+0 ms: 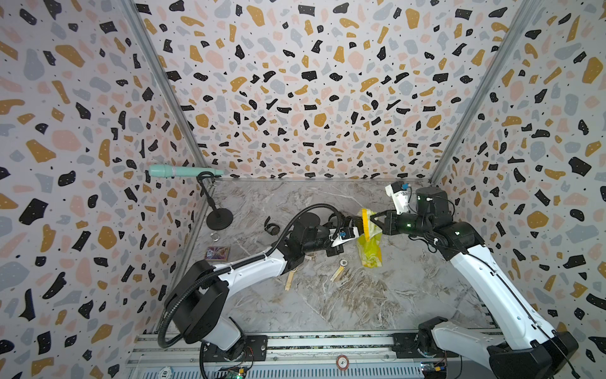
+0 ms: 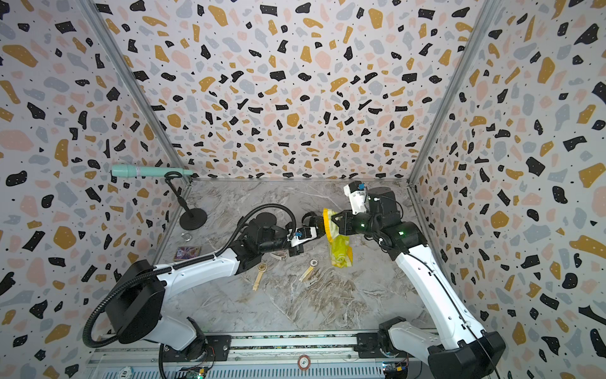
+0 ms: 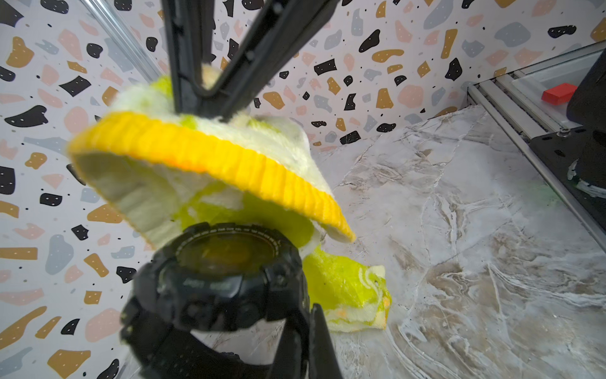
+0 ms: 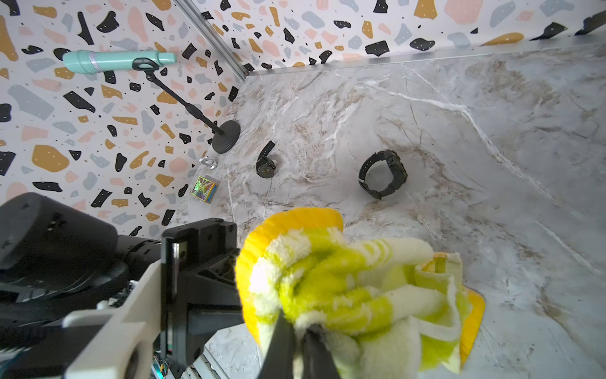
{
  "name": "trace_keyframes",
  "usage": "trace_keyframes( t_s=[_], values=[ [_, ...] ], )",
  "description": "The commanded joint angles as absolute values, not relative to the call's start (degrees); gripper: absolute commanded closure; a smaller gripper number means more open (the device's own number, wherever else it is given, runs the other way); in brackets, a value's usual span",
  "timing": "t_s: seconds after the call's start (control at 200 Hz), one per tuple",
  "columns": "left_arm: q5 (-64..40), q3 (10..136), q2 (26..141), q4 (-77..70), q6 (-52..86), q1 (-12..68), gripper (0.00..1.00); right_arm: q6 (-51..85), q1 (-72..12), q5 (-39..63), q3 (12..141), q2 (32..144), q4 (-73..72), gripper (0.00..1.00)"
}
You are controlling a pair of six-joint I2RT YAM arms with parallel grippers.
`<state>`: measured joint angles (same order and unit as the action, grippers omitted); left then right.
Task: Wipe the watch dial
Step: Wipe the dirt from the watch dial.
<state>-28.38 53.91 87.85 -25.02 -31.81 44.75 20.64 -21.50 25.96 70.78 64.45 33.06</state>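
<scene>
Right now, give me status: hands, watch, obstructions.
Left hand shut on black watch. Right hand shut on yellow cloth, bunched over the dial. Nothing between them.

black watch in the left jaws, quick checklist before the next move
1. Black watch held in the left jaws: ok.
2. Yellow cloth pinched in the right jaws: ok.
3. Dial turned toward the cloth: ok.
4. Cloth touching the dial glass: cannot tell; it overlaps the bezel's edge in the left wrist view.
5. Cloth's loose end off the table: not ok, it appears to rest there.
</scene>
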Motion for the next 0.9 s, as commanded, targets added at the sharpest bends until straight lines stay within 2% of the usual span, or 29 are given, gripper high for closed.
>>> trace_keyframes(
  t_s=[0.0,0.365,0.576,0.896],
  values=[
    [-30.2,57.0,88.1,-30.4,-33.0,45.1,1.0,20.4,-23.0,25.3,73.7,64.0,31.3,1.0],
    [-30.6,58.0,89.1,-36.1,-32.5,45.1,1.0,22.7,-29.3,19.2,73.0,69.1,30.5,1.0],
    [-29.9,56.4,87.4,-40.9,-31.7,44.9,1.0,24.8,-28.9,12.1,72.5,71.0,32.8,1.0],
    [-30.8,55.2,86.1,-44.6,-30.2,44.2,1.0,25.9,-23.5,9.4,70.9,68.1,35.6,1.0]
  ],
)
